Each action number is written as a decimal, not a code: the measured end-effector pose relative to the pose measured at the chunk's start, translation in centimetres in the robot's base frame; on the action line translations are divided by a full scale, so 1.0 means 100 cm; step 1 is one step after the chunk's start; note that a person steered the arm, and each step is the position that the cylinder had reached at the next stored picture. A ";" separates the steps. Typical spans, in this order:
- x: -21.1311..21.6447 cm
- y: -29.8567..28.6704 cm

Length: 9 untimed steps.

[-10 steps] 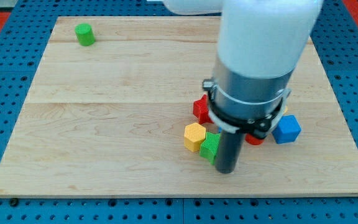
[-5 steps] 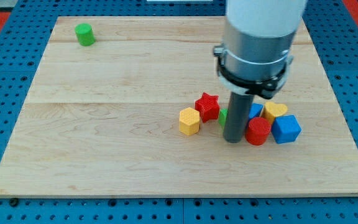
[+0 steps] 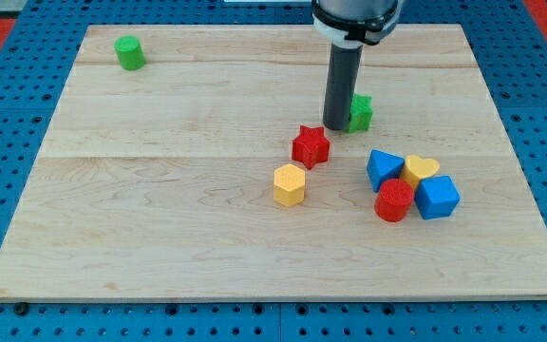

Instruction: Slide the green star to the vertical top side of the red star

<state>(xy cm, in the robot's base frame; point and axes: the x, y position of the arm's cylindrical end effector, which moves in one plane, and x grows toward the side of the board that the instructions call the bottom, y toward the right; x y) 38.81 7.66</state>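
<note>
- The wooden worktop point(image 3: 160, 209) lies on a blue pegboard point(image 3: 8, 142).
- My tip point(image 3: 338, 127) touches the left side of the green star point(image 3: 360, 112) — no hand shows here, only the rod.
- The red star point(image 3: 311, 146) sits near, toward the view's bottom left.
- The yellow hexagon block point(image 3: 291, 184) lies below it.
- The green cylinder point(image 3: 129, 52) stands far at top left.

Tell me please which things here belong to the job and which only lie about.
Belong to the job:
green star block
red star block
my tip, touching the green star's left side

Only lying about:
green cylinder
yellow hexagon block
blue triangular block
yellow heart block
red cylinder
blue cube
</note>
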 end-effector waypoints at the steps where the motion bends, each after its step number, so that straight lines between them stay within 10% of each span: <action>1: 0.007 0.012; 4: 0.000 0.077; 9: -0.161 0.041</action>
<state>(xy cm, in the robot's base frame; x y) 22.75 11.78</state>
